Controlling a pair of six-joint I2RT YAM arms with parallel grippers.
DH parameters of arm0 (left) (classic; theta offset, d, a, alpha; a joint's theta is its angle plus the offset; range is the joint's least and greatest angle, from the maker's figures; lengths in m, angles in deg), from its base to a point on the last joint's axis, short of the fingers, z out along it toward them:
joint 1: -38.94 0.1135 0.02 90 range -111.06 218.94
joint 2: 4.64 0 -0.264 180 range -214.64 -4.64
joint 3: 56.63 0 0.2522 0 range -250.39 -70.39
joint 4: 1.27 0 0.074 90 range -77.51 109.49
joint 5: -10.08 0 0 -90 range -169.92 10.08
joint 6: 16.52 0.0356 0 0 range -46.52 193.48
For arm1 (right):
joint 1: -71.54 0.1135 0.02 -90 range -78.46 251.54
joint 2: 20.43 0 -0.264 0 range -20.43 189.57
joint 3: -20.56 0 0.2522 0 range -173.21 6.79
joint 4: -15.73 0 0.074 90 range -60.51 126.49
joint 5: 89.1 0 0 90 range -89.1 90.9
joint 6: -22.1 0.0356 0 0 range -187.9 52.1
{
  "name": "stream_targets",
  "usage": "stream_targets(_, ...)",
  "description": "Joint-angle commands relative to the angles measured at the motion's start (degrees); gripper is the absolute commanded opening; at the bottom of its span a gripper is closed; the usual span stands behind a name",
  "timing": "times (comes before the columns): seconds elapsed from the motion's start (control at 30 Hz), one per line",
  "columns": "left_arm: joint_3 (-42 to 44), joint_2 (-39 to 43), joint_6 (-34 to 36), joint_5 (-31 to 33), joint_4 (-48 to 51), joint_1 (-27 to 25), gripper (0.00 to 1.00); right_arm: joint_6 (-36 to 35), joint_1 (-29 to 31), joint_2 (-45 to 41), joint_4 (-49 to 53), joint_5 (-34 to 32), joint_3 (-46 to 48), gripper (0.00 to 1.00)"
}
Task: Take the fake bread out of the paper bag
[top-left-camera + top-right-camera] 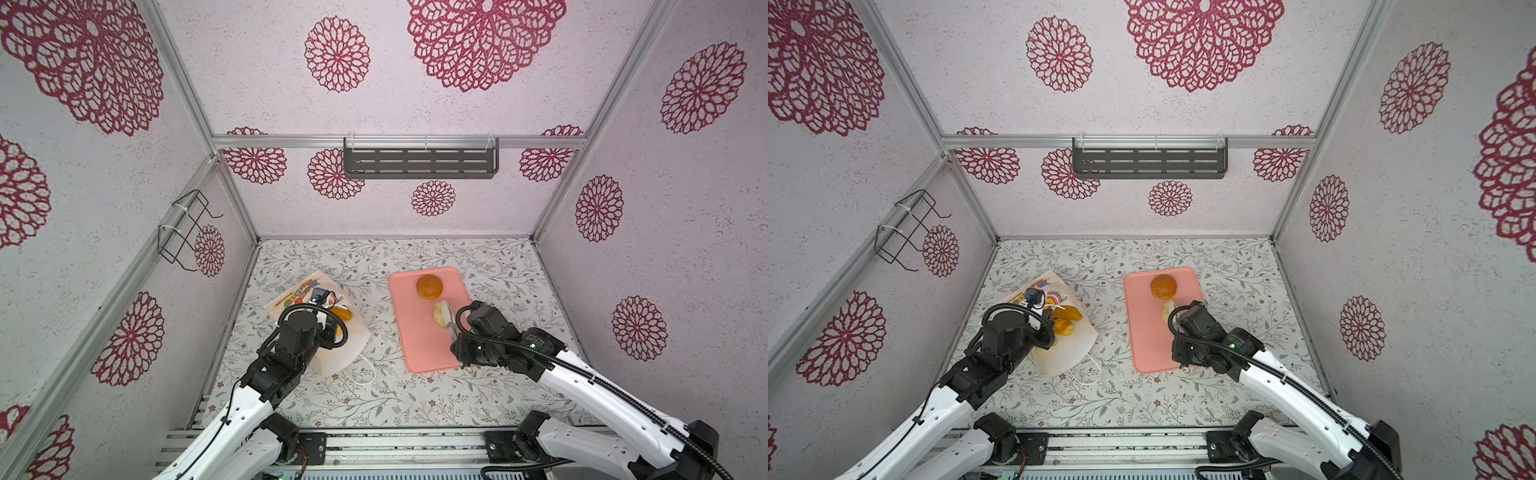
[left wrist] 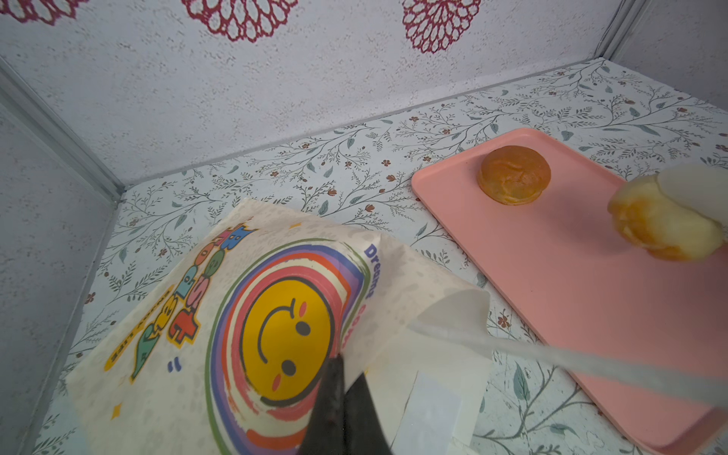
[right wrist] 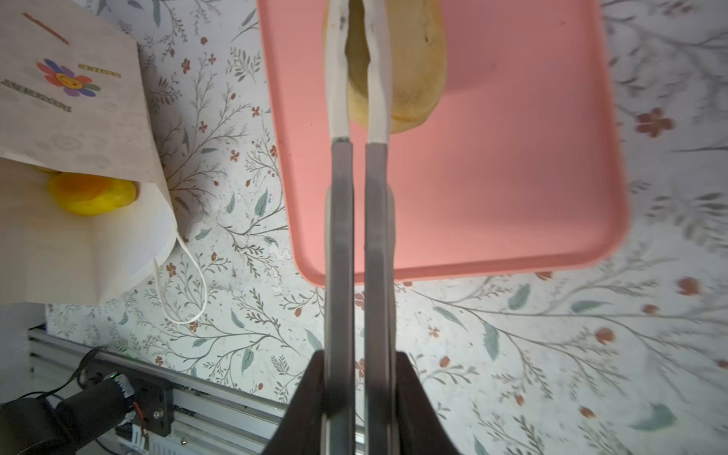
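The paper bag [image 1: 332, 357] [image 1: 1067, 353] lies on its side at the left, mouth toward the front, smiley print [image 2: 291, 335] facing up. Yellow-orange fake bread [image 1: 343, 313] [image 1: 1067, 313] [image 3: 92, 193] shows inside the mouth. My left gripper [image 2: 340, 362] is shut on the bag's upper edge and holds it up. My right gripper [image 3: 359, 366] is shut on a pair of tongs [image 1: 451, 328] [image 3: 340, 197]. Their white tips pinch a pale bun [image 1: 439, 313] [image 2: 662, 220] [image 3: 409, 78] over the pink tray [image 1: 419, 345] [image 3: 492, 177]. A brown round bun [image 1: 429, 286] [image 1: 1163, 286] [image 2: 514, 175] sits at the tray's far end.
One white cord handle [image 1: 370, 374] [image 3: 189, 283] trails on the floral tabletop by the bag's mouth. A wire rack [image 1: 185, 232] hangs on the left wall and a grey shelf [image 1: 419, 162] on the back wall. A metal rail [image 1: 395, 449] runs along the front.
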Motion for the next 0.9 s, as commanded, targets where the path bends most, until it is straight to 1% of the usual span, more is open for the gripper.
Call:
stream_targets(0.0,-1.6,0.5,-0.4,0.4,-1.1,-0.5,0.0,4.4,-1.2,-1.1,-21.1,10.3,4.1,0.0)
stream_targets(0.3,-1.6,0.2,-0.3,0.6,-0.8,-0.5,0.0,10.8,-4.2,0.3,-42.1,18.1,13.3,0.0)
stream_targets(0.4,-1.7,0.0,-0.3,0.6,-0.8,-0.6,0.0,13.0,-6.0,-0.2,-46.2,19.6,17.8,0.0)
stream_targets(0.53,-1.7,0.0,-0.2,0.7,-0.7,-0.6,0.0,14.9,-8.0,-2.1,-49.1,20.6,23.9,0.0)
stream_targets(0.67,-1.7,-0.1,-0.2,0.8,-0.6,-0.8,0.0,14.8,-9.8,-5.4,-46.7,20.6,27.6,0.0)
stream_targets(0.77,-1.7,-0.2,-0.1,0.9,-0.4,-0.9,0.0,13.2,-11.0,-9.0,-40.1,19.1,27.8,0.0)
stream_targets(0.87,-1.7,-0.3,-0.1,1.1,-0.4,-1.0,0.0,10.8,-12.5,-12.5,-31.3,17.0,26.8,0.08)
